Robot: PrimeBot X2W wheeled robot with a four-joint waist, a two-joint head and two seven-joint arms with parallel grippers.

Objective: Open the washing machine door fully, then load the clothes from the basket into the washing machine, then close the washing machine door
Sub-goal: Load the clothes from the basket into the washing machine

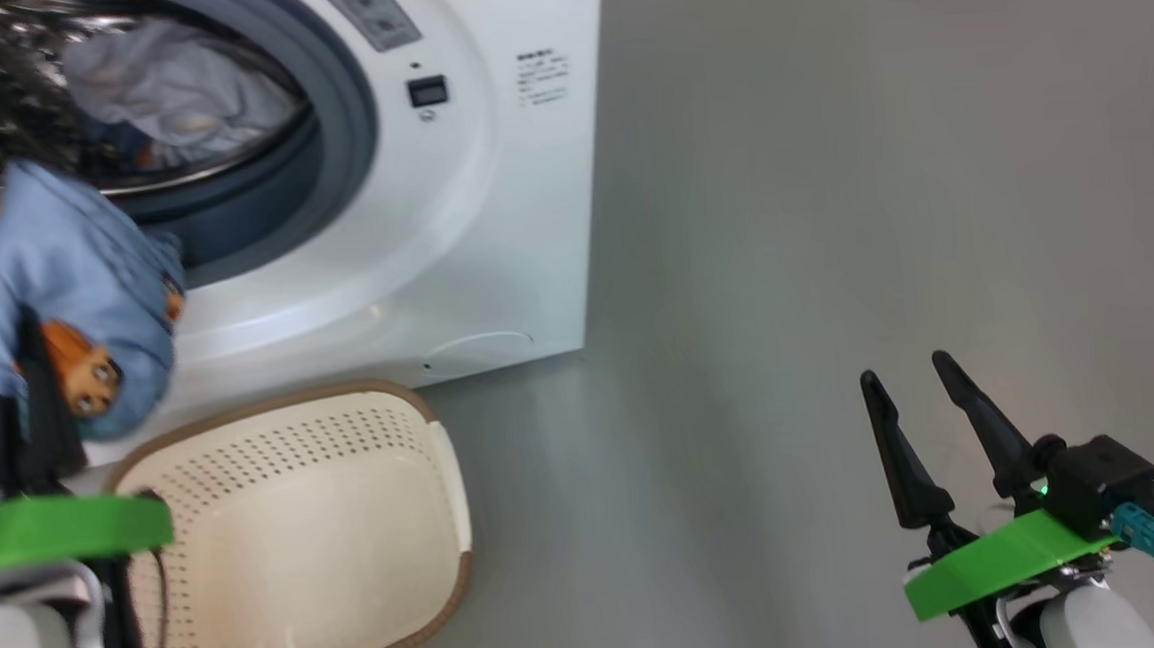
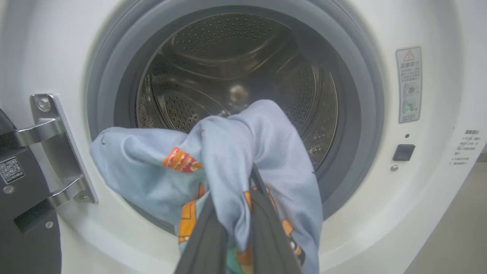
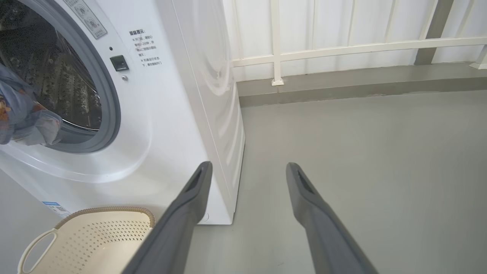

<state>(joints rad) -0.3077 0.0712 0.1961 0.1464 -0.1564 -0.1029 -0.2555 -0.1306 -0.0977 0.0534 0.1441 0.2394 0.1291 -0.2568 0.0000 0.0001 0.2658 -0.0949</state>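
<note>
My left gripper (image 2: pixel 234 186) is shut on a light blue garment (image 2: pixel 228 152) with orange prints, holding it in front of the lower rim of the washing machine (image 2: pixel 426 190) opening. In the head view that garment (image 1: pixel 64 285) hangs at the left, above the basket (image 1: pixel 300 541), whose inside shows bare cream plastic. Another pale blue garment (image 1: pixel 182 98) lies in the steel drum (image 2: pixel 236 57). The washing machine door (image 2: pixel 23 228) stands swung open at the left on its metal hinge (image 2: pixel 57 152). My right gripper (image 1: pixel 907 368) is open and holds nothing, low over the floor to the machine's right.
Grey floor (image 1: pixel 830 198) stretches to the right of the machine. A white railing (image 3: pixel 342 49) and a low kerb run along the far side. The basket (image 3: pixel 87 243) stands on the floor right against the machine's front.
</note>
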